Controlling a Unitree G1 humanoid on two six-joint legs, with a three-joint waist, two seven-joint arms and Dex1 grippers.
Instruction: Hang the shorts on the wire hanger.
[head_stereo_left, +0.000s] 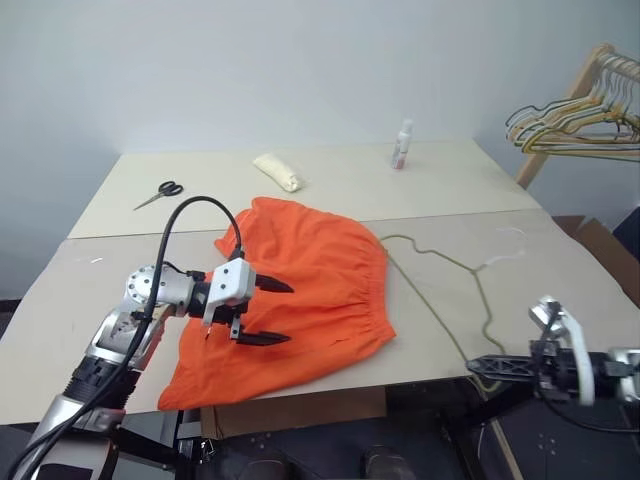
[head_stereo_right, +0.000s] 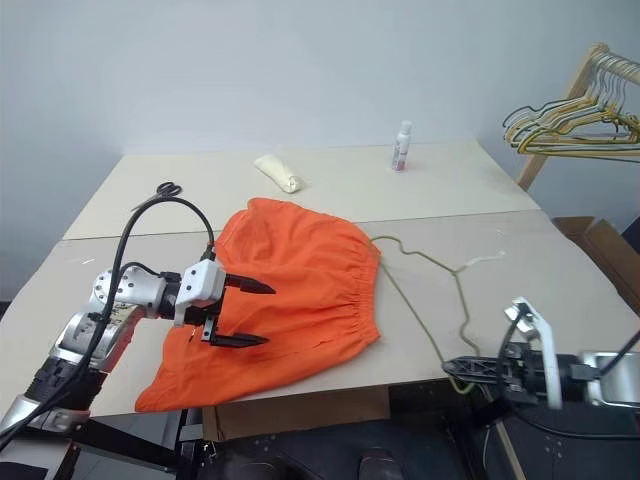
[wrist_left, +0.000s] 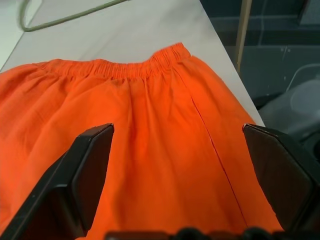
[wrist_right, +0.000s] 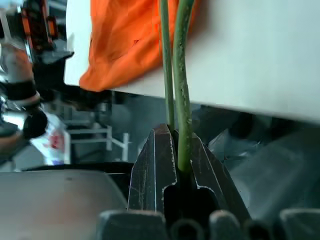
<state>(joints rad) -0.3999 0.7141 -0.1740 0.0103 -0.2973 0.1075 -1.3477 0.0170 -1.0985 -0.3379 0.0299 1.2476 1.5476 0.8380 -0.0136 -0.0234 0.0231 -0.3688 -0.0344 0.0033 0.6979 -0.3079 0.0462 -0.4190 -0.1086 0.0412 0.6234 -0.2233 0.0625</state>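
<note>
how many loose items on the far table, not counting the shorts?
3: scissors at its left end, a folded pale cloth mid-table, a small bottle toward the right. None looks hidden.

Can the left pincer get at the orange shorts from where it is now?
Probably yes. The left pincer hangs open right above the shorts, which lie flat on the table with nothing between them.

I see the bright orange fabric shorts (head_stereo_left: 300, 300) spread flat in the frame's centre, gathered elastic waistband toward the right, one leg drooping over the table's near edge. Just right of them is the thin pale wire hanger (head_stereo_left: 455, 300), hook away from the waistband, its lower corner clamped in my right gripper past the edge.
</note>
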